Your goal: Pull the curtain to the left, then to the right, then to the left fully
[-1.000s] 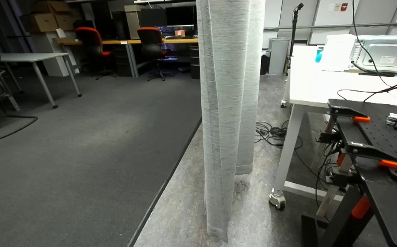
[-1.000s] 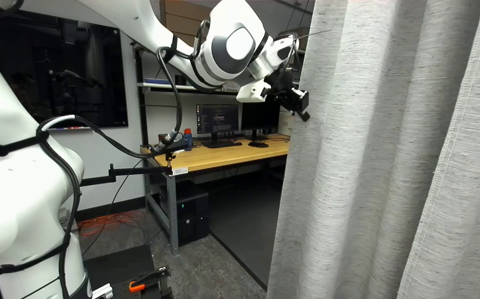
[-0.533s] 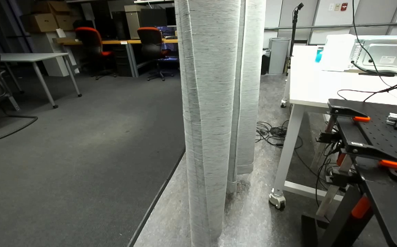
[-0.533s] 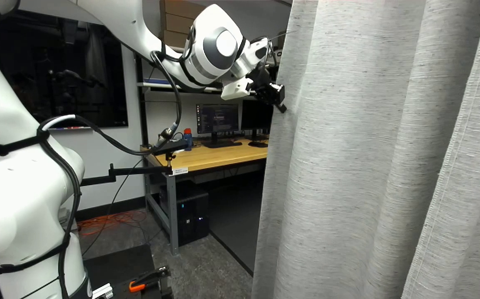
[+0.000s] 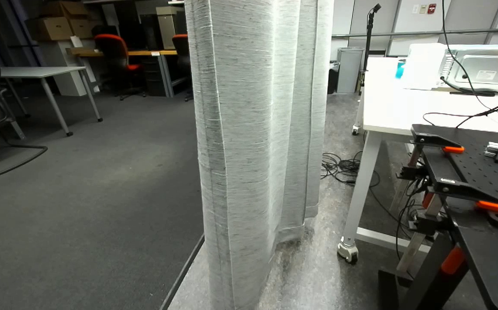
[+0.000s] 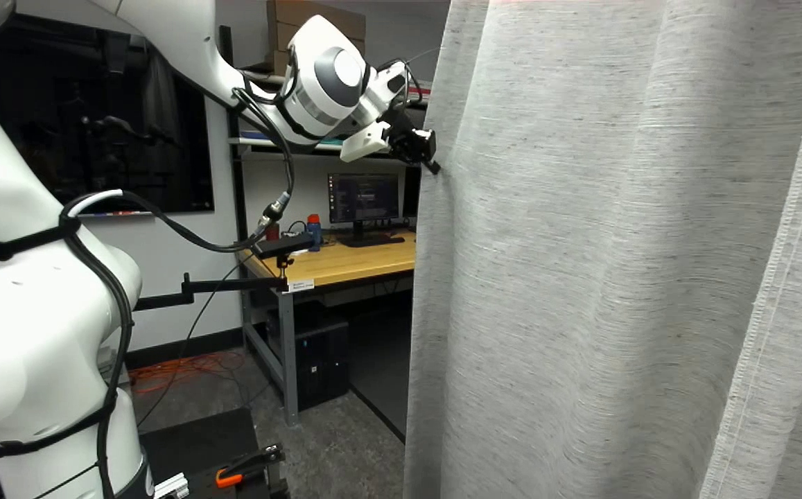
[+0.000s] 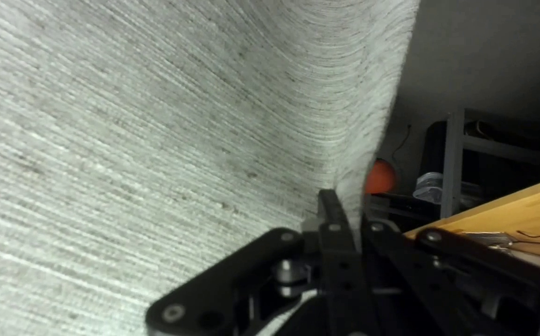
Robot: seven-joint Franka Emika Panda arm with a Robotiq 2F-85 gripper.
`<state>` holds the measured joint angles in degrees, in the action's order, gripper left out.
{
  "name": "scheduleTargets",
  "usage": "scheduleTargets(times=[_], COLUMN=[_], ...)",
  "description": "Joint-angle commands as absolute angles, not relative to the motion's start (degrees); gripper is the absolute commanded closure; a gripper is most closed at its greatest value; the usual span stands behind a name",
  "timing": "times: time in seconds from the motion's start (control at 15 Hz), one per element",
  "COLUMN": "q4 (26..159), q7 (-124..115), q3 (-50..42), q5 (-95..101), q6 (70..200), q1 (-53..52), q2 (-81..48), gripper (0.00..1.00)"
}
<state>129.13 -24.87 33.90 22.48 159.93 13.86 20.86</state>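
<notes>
Black two-fingered gripper [image 7: 350, 210] pinches the tall pale-grey woven curtain [image 6: 615, 256] by its edge; little cloth seems caught, so a hard pull could slip it free.

Wrist view's kinda rough: the slim black fingers [image 7: 331, 210] are soft and out of focus, the pale grey-white woven fabric curtain [image 7: 157, 140] to their left is bright, and it all falls off to near-black up and right of them. In an exterior view, the flat white tabletop [image 5: 403, 105] is blown out (almost pure white, honestly), while the dark grey carpet [image 5: 102, 224] looks dim.
</notes>
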Motion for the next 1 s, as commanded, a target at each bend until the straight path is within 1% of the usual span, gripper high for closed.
scheduleTargets(times=[0.0,0.6,0.93], q4=[132.4,136.4,136.5], q7=[-27.1,-30.4,-33.7], q3=[38.2,47.7,54.6], q5=[23.5,22.0,22.9], q6=[161.6,163.4,163.2], q1=[12.9,11.0,13.6], q2=[21.2,24.4,24.8], gripper=[0.99,0.99,0.99])
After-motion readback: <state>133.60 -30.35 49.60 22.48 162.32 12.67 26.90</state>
